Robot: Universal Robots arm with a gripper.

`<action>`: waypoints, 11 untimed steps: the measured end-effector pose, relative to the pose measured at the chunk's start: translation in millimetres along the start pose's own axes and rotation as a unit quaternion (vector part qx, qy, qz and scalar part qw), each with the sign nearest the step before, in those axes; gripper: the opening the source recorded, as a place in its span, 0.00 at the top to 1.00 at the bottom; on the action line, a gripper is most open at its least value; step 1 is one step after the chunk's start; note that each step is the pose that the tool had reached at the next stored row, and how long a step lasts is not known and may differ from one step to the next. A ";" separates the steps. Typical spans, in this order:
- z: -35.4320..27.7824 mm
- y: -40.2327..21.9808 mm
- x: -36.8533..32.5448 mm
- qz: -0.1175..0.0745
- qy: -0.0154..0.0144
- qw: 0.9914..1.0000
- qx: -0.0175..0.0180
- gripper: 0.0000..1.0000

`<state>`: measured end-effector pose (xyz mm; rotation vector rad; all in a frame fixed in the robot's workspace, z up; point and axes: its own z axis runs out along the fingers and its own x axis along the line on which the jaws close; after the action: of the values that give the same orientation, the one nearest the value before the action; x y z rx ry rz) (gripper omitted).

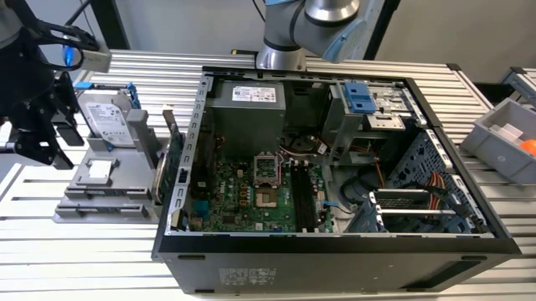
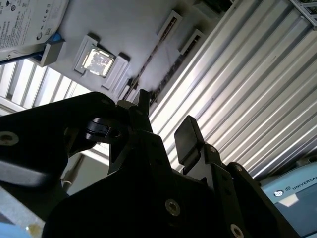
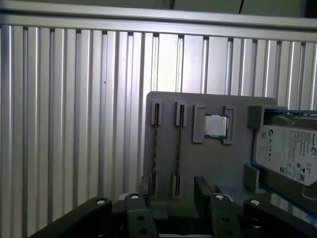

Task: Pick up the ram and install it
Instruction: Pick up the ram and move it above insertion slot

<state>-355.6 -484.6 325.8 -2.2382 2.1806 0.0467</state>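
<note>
- While your gripper [image 3: 173,193] hangs wide and empty, the ram [image 3: 178,148] stands on edge in the grey holder [image 3: 168,98] — just ahead of its fingertips.
- Watch the neighbouring stick [image 3: 156,148] beside it — an off-centre descent could jam a finger onto it.

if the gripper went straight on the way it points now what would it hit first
Probably the thin dark ram stick standing on edge in the flat grey holder block, in line with the open black gripper's gap in the first wrist view; depth is unclear.
</note>
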 end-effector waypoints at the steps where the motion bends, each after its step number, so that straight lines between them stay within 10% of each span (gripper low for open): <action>1: 0.8 0.0 0.0 0.000 0.000 1.000 0.000 0.00; 11: 9.0 -0.1 0.3 0.000 0.000 1.000 0.000 0.00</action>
<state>-355.6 -484.6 316.8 -2.2382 2.1805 0.0466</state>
